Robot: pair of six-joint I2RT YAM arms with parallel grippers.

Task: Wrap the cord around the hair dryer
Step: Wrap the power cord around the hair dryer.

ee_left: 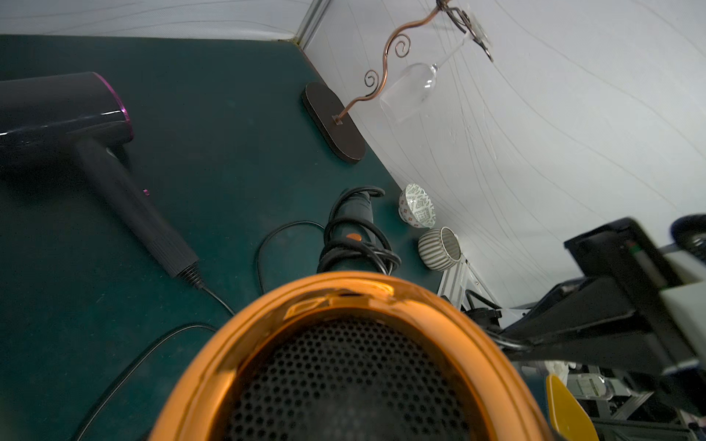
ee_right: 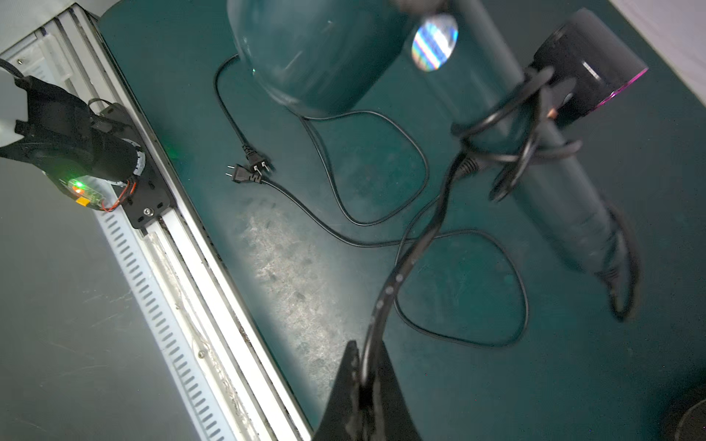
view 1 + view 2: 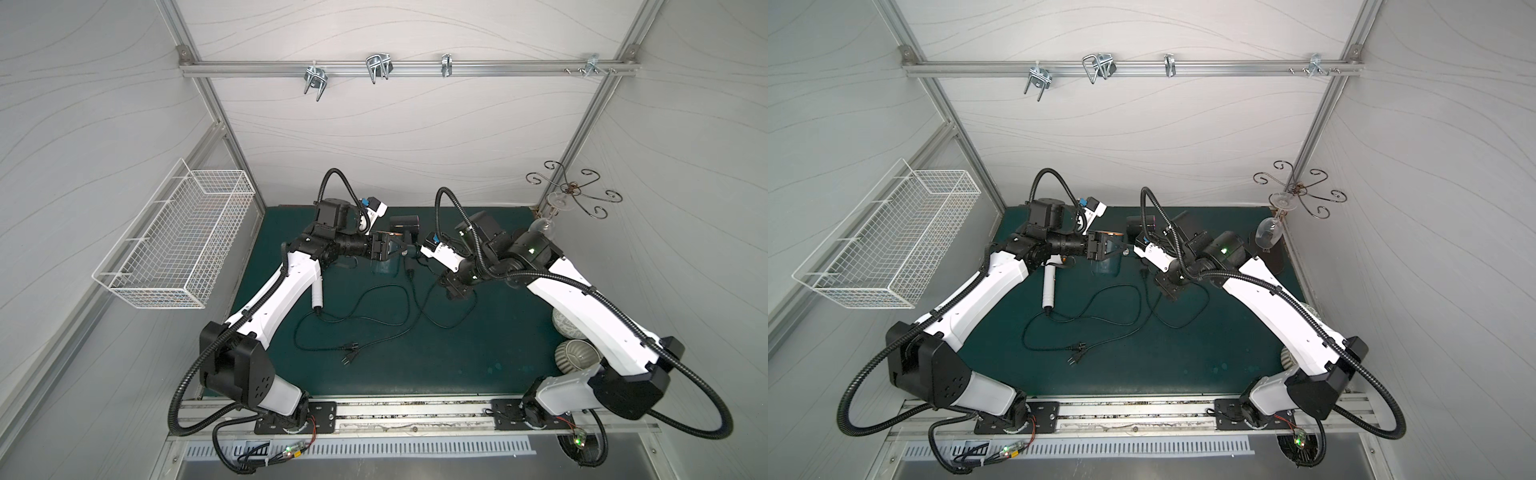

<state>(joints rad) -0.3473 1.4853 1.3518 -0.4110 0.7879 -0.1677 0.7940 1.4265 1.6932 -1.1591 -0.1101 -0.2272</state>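
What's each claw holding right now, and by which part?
Left claw: teal hair dryer, by its head. Right claw: its cord, pinched just past the wrapped turns.

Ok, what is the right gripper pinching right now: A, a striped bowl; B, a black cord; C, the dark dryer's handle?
B: the right wrist view shows the right gripper shut on the black cord that leads up to the teal hair dryer.

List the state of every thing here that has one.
left gripper, shut on the teal hair dryer head
right gripper, shut on the cord
cord, several turns round the handle, rest held off the mat
black hair dryer, lying flat, unwrapped
plugs, both unplugged
wine glass, hanging upside down from its rack
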